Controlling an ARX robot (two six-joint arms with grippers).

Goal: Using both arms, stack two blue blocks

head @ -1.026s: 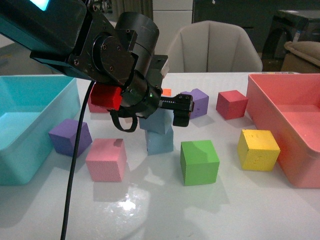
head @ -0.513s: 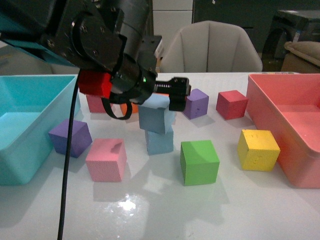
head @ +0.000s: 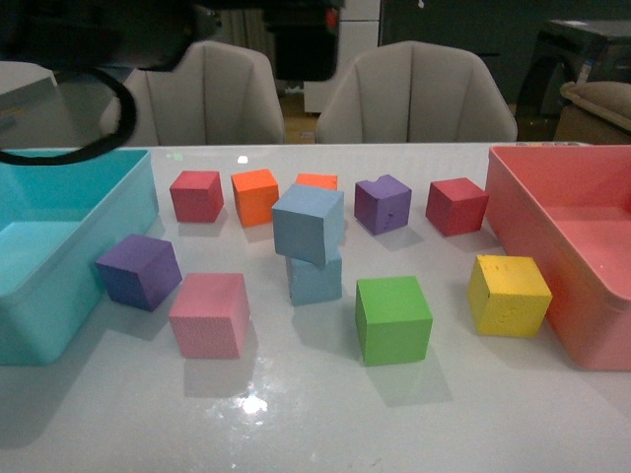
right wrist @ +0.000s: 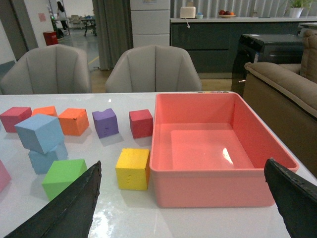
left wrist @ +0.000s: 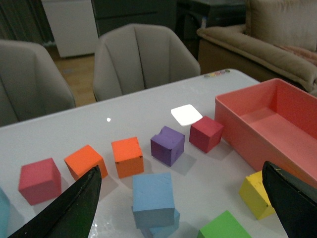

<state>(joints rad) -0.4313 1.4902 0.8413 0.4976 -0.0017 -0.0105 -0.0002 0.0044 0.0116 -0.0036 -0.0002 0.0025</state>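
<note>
Foam was what the two blue blocks looked like: matte, slightly rough, light enough to shift at a nudge and soft enough to give under a hard squeeze. The upper blue block (head: 309,224) sat on the lower blue block (head: 315,277) near the middle of the table (head: 296,414), twisted and tilted a little, overhanging toward the teal bin (head: 59,246) side. The stack looked done but not square. I judged that any regrip should take the upper block across two opposite flat side faces, around mid-height, with gentle pressure, since the rough foam would hold against the pads without much force.

From the left wrist view, the left pincer (left wrist: 183,198) stood wide open with nothing between its fingers, high above the stack. The right pincer (right wrist: 183,198) was likewise spread open and empty, looking over the pink bin (right wrist: 213,144) and the yellow block (right wrist: 132,168). A green block (head: 393,318) lay near the stack, a pink block (head: 208,314) on its other side.
</note>
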